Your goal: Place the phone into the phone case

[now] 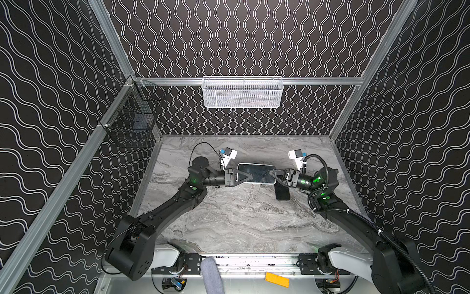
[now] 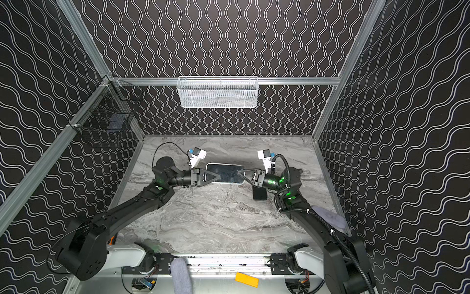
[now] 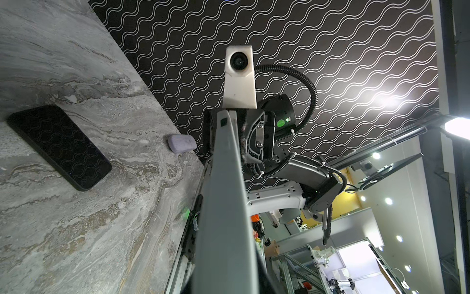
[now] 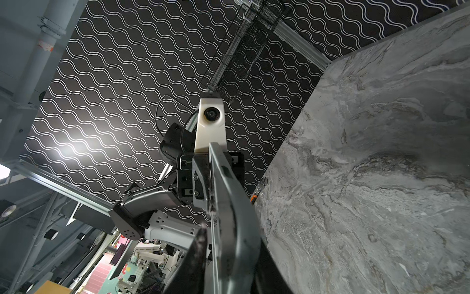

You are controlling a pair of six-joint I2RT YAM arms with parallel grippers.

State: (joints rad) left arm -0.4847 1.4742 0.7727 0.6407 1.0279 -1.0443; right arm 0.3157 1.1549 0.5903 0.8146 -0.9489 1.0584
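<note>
Jaws of the left gripper point(image 1: 250, 175) clamp 1 end of the phone case point(image 1: 259, 172); right gripper point(image 1: 270, 174) jaws are closing on the opposite end, probably to steady it level above the table point(image 1: 241, 219). Phone point(image 1: 282, 192) lies flat below the right gripper, uncased.

Robotics lab, aluminium frame point(image 1: 254, 81), wave-patterned walls point(image 1: 241, 38), other robot rigs point(image 4: 150, 254) beyond.
</note>
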